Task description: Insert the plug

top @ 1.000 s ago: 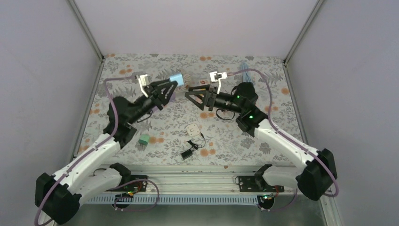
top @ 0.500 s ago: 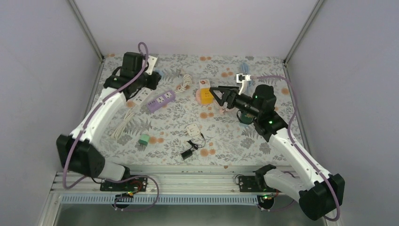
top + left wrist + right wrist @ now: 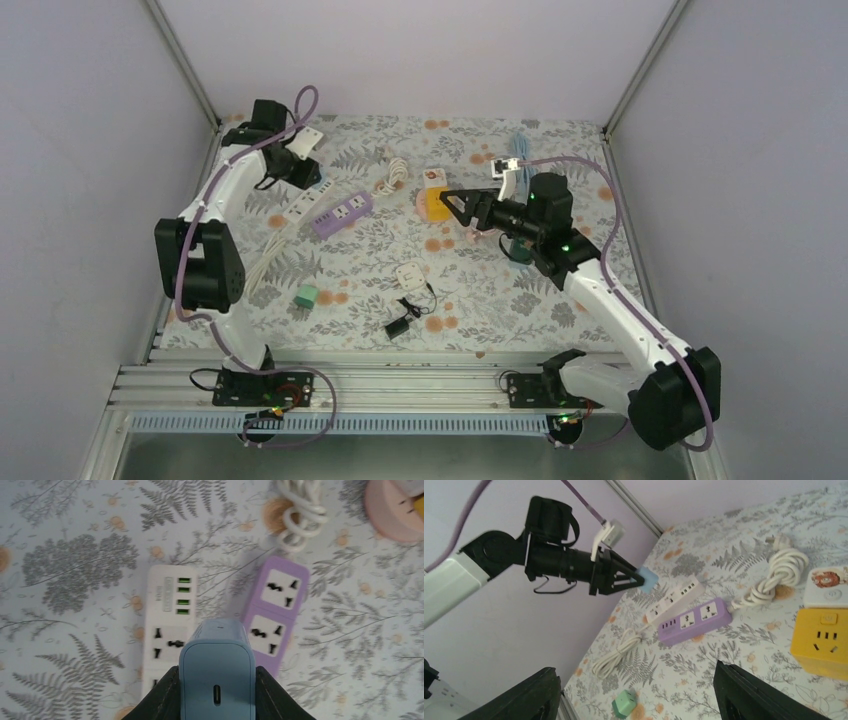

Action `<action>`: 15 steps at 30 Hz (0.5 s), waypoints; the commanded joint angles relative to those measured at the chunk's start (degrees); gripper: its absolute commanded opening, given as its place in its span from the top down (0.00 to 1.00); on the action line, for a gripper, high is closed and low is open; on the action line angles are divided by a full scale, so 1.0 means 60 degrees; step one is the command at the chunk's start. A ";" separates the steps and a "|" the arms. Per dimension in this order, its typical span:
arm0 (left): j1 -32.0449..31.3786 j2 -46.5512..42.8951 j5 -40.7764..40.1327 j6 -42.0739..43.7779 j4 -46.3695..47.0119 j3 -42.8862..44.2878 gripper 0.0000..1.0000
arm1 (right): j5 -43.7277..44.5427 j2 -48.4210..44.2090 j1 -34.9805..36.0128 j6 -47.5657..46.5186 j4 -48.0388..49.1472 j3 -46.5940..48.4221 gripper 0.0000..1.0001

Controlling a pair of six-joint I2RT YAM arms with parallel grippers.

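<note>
Fingers (image 3: 161, 701) of the left gripper (image 3: 216, 671) pinch the pale blue plug (image 3: 215, 645) by its two sides. They hold it in the air at the far left of the table, over one end of a white power strip (image 3: 170, 615). A purple power strip (image 3: 272, 612) lies just beside the white one, and both have their sockets facing up. A coiled white cable (image 3: 295, 517) lies past the purple strip's far end, with a pink round base (image 3: 392, 510) further to the right. The right gripper (image 3: 458, 208) hangs near the middle of the table with its fingers spread wide, close to a yellow socket cube (image 3: 821, 642). Nearer the arm bases lie a green cube (image 3: 307, 296), a white square adapter (image 3: 408, 274) and a small black adapter (image 3: 399, 327) with a thin lead. A floral cloth (image 3: 480, 300) covers the table, and plain pale walls (image 3: 400, 50) close it in on three sides.
</note>
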 commanded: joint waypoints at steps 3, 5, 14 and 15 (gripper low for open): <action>0.0517 0.1135 -0.0473 0.0948 -0.1037 0.1043 0.78 | -0.0067 0.0148 -0.0060 -0.0297 -0.0009 0.0417 0.22; 0.0529 0.1440 -0.0478 0.1094 -0.1190 0.1366 0.78 | 0.0082 0.0225 -0.0058 -0.0222 0.0063 0.0432 0.22; 0.0725 0.2117 -0.1012 0.1273 -0.1077 0.1533 0.79 | 0.0070 0.0778 -0.0058 -0.0139 -0.0024 0.0653 0.23; 0.0726 0.2192 -0.1173 0.1247 -0.1068 0.1488 0.79 | 0.0097 0.0822 -0.0061 -0.0102 -0.0021 0.0653 0.23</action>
